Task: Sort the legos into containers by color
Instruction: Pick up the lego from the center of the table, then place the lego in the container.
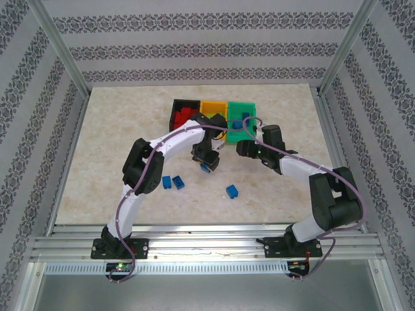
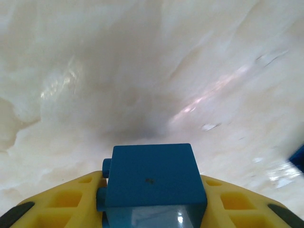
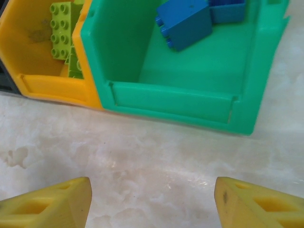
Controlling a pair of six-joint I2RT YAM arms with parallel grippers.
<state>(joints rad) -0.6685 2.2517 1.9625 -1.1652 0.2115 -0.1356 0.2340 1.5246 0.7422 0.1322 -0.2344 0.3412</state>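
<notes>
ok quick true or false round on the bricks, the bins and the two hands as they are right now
1. The left hand is closed on a blue brick. True.
2. The right hand holds a red brick. False: it is open, with nothing between its fingers, and faces the green bin.
3. The green bin has blue bricks in it. True.
4. The orange bin has red bricks in it. False: lime green bricks lie in it.
5. Every blue brick is already in a bin or in a hand. False: three loose blue bricks lie on the table.
</notes>
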